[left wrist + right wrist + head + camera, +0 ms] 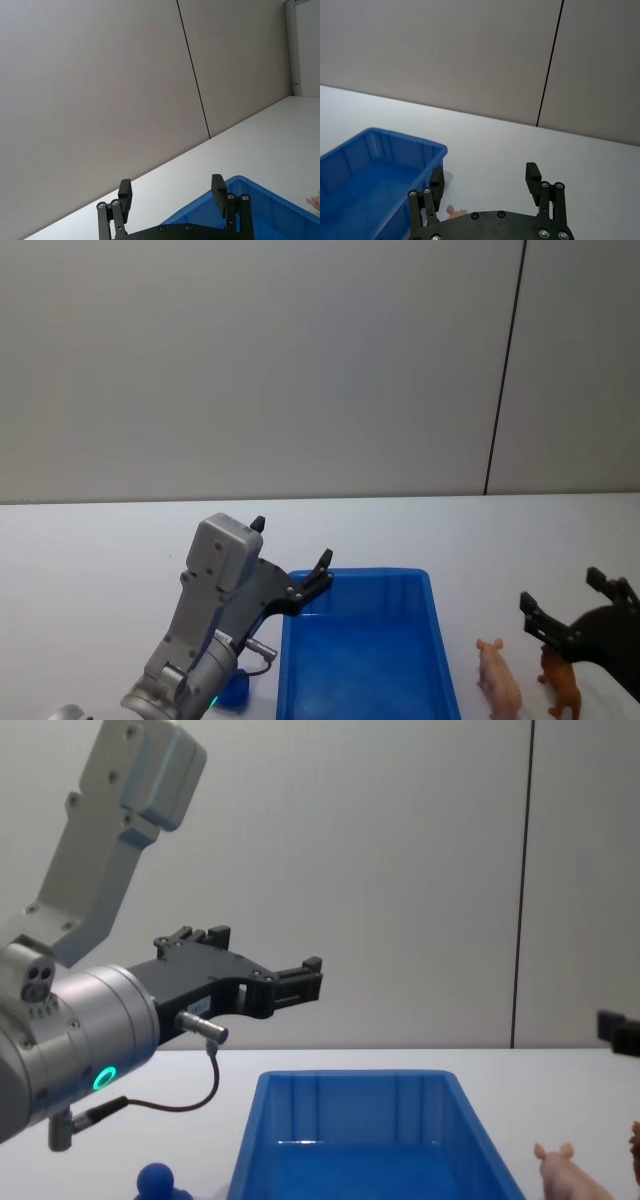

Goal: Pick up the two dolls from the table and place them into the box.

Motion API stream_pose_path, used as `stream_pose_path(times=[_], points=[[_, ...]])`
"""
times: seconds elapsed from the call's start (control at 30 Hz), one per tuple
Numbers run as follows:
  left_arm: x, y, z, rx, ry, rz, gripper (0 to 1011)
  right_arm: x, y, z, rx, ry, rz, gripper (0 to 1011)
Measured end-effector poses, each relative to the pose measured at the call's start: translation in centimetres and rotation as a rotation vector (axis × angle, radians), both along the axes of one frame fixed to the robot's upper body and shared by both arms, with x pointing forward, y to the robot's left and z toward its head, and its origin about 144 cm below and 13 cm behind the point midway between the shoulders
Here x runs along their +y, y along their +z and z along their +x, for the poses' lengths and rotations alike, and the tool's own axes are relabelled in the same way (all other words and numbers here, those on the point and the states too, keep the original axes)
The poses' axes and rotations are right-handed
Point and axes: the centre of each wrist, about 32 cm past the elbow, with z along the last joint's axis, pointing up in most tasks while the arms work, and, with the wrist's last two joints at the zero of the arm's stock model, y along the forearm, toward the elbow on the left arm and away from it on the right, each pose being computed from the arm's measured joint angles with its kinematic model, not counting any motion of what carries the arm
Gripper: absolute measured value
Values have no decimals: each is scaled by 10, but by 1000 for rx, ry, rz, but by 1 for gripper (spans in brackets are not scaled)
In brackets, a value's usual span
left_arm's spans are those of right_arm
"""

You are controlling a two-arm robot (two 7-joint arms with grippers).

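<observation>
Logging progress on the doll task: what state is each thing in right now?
box: upright, open-topped, nothing seen inside.
pink pig: standing on the table, right of box.
brown animal: on table beside pig, ungrasped.
left gripper: jaws open, empty, raised.
right gripper: jaws open, empty, near brown animal.
</observation>
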Motion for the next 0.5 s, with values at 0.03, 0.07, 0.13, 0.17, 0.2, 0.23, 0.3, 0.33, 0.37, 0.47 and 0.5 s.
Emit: stream_pose_path(times=[0.03,0.07,0.13,0.17,0.2,0.23,0.3,0.33,0.37,0.47,0.5], points=[[0,0,0,0,0,0,1001,-4,-1,-1,13,0,-6,1001],[0,0,0,0,0,0,1001,-6,-1,-2,21,1,-7,1001],[0,0,0,0,0,0,1001,-10,-3,-3,34,1,-12,1001],[0,0,0,0,0,0,1001,-12,-3,-4,40,1,-14,1001],[0,0,0,0,0,0,1001,-15,-4,-5,53,2,-17,1001],[0,0,0,0,0,0,1001,-16,-5,-5,61,2,-18,1001],[0,0,0,0,0,0,1002,-20,-7,-7,81,3,-22,1001],[0,0,0,0,0,0,1001,-21,-8,-8,89,3,-24,1001],[0,0,0,0,0,0,1001,-22,-9,-8,97,3,-25,1001],[0,0,0,0,0,0,1001,-25,-12,-10,124,4,-29,1001],[0,0,0,0,0,0,1001,-27,-14,-10,138,3,-30,1001]])
